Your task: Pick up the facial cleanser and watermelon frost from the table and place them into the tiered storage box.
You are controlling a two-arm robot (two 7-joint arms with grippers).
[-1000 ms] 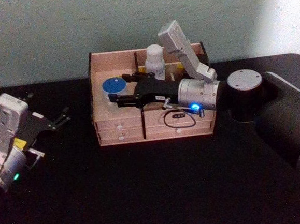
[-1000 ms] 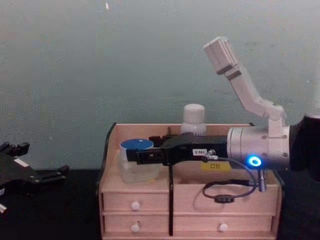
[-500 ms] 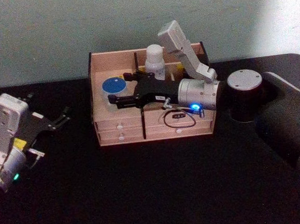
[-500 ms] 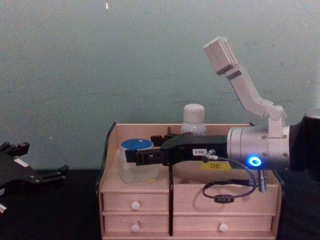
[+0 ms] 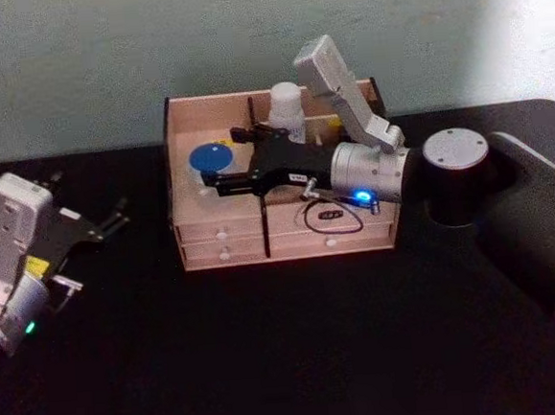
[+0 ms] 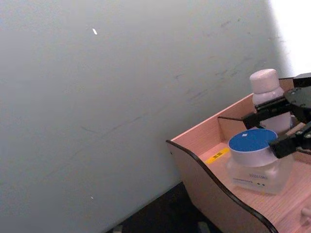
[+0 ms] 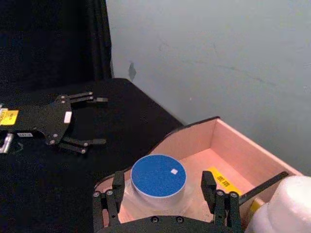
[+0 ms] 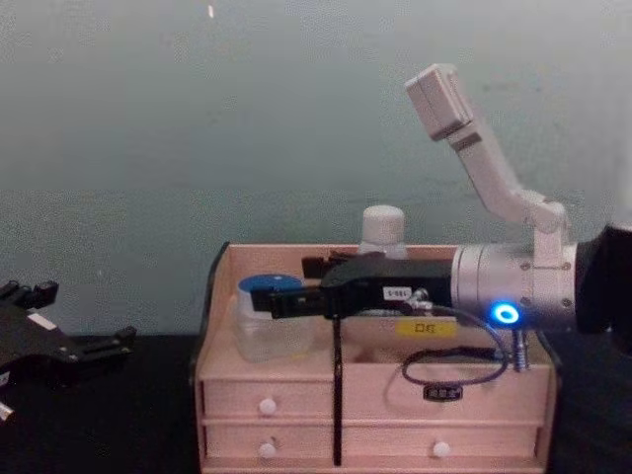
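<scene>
Head view: watermelon frost (image 5: 212, 160) was set in tiered storage box (image 5: 187, 215) left compartment, facial cleanser (image 5: 286, 111) behind. Right gripper (image 5: 219, 174) fingers were spread astride it; withdrawal judged next. Left gripper (image 5: 115, 218) was parked spread.

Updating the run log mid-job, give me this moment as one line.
right end effector: open, straddling jar | jar: in box, left section | bottle: in box, rear | left end effector: open, idle over table

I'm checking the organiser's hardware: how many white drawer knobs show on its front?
3, on the tiered storage box: top left, bottom left and bottom right.
</scene>
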